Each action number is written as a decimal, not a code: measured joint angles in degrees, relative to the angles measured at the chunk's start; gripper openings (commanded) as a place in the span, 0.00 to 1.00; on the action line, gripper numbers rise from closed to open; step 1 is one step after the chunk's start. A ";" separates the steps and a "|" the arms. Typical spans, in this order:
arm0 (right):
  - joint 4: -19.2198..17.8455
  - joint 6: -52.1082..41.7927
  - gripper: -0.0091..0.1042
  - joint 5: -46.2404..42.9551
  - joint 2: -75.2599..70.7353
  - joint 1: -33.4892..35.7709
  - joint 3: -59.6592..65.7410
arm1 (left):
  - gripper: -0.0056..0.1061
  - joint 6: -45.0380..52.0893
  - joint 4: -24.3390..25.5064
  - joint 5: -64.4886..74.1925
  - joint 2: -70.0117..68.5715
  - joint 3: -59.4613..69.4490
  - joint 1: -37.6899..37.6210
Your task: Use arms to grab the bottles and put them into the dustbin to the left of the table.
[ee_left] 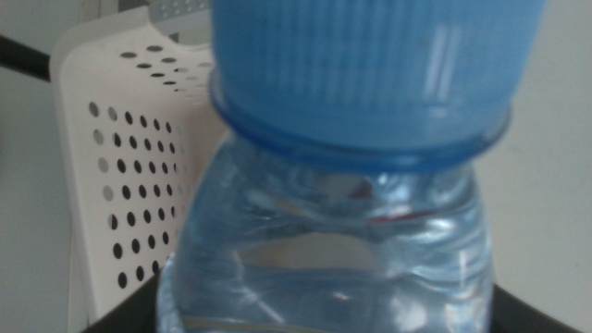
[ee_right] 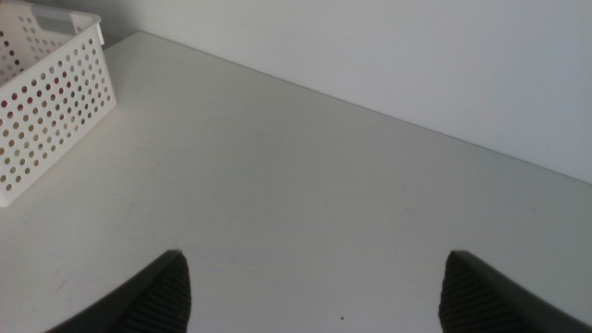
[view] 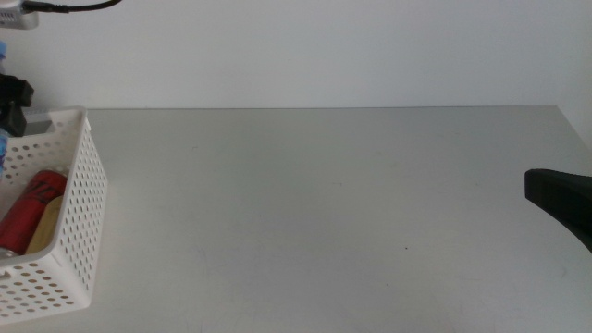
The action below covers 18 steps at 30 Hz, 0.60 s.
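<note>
The table (view: 324,213) fills the middle view, wide and grey. At its nine o'clock edge sits the white basket (view: 79,203), perforated walls upright. Inside it the red can (view: 28,208) lies on its side, and the yellow bottle (view: 46,222) lies touching it on the can's four o'clock side. The right gripper (ee_right: 314,287) waits at three o'clock over the table, jaws spread wide apart, nothing between them. The left gripper (view: 11,102) is up at ten o'clock, above the basket's far corner. Its wrist view is filled by the water bottle (ee_left: 333,250), blue cap (ee_left: 370,65) on top, dark jaws clamped at its sides, basket wall just behind.
</note>
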 measured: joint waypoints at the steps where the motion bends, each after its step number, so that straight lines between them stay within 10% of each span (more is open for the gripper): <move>1: 0.00 0.00 0.74 0.00 0.00 0.00 0.00 | 0.04 0.18 -0.11 0.12 0.45 0.00 0.56; 10: 0.00 0.00 0.74 0.00 0.00 0.00 0.00 | 0.17 1.29 -0.13 0.05 7.83 -0.05 2.69; 18: 0.00 0.00 0.74 0.00 0.00 0.00 0.00 | 0.76 1.64 -2.44 -1.10 12.69 -0.05 2.69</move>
